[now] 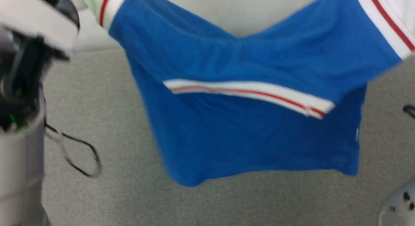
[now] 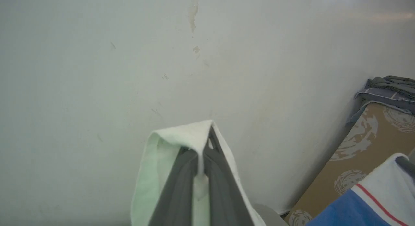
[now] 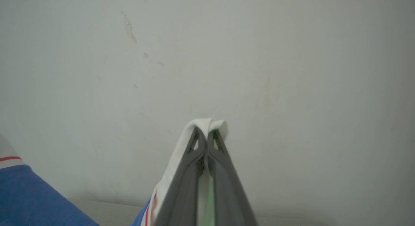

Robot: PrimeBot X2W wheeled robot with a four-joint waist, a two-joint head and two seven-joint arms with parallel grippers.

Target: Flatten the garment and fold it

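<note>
Left gripper: clamped on white sleeve fabric of the garment, seen against the wall.
Right gripper: closed on the other white sleeve, fingers pointed at the wall.
Garment: held up before the wall, blue body sagging between the sleeves, lower edge hanging free.
Head view: a red-striped white band is shown across the blue body.
Left wrist view: a patterned board is seen beside the wall.

scuffed wall (patterned board beside)
</note>
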